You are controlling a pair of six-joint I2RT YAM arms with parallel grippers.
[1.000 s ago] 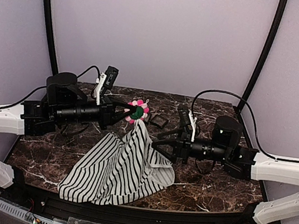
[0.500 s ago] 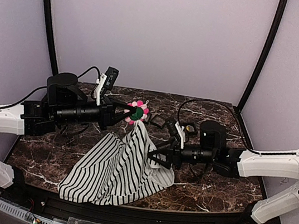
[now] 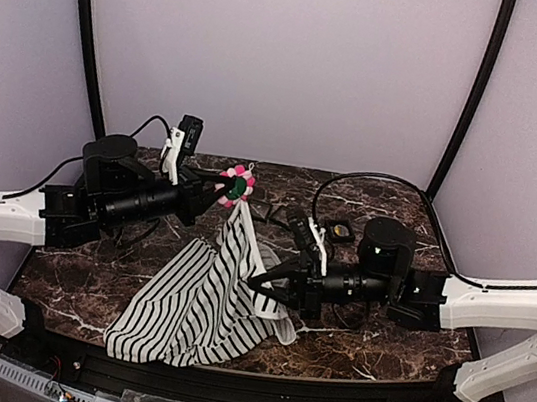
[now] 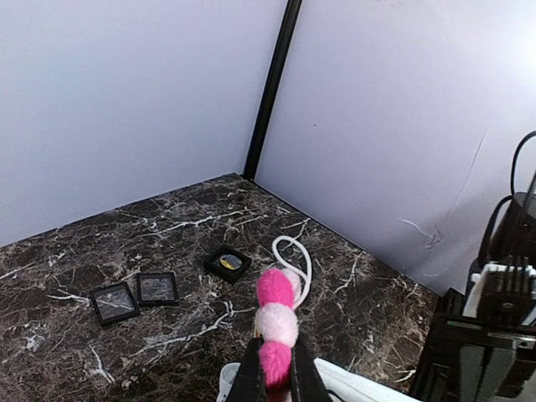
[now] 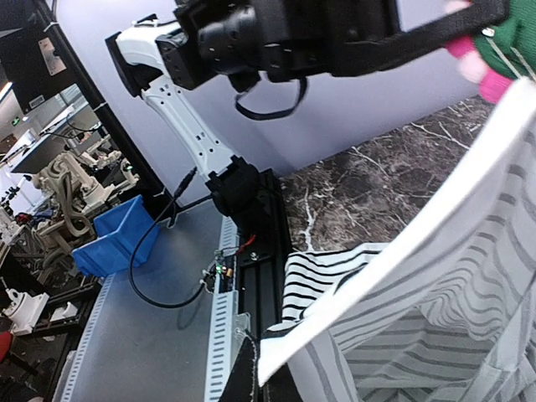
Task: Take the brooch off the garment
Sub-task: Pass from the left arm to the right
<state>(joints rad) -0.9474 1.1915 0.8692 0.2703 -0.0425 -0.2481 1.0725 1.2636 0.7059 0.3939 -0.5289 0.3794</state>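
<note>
The brooch [image 3: 236,184], pink and white petals round a green centre, is held above the table by my left gripper [image 3: 222,187], which is shut on it. In the left wrist view the brooch [image 4: 276,318] sits edge-on between the fingertips of the left gripper [image 4: 275,368], with a white loop [image 4: 295,254] beyond it. The striped garment [image 3: 199,297] hangs from the brooch down to the table. My right gripper [image 3: 254,282] is shut on the garment's white edge. The right wrist view shows the right gripper [image 5: 264,373] pinching the garment [image 5: 435,318], stretched toward the brooch [image 5: 501,46].
Two small black square frames [image 4: 113,301] [image 4: 157,287] and a third with a yellow inside [image 4: 228,263] lie on the marble table [image 3: 379,344] behind the garment. Purple walls close in the back and sides. A blue bin [image 5: 117,239] stands off the table.
My right gripper moved left to the garment and shut on its edge. The left gripper lifted the brooch slightly up and left, pulling the cloth taut.
</note>
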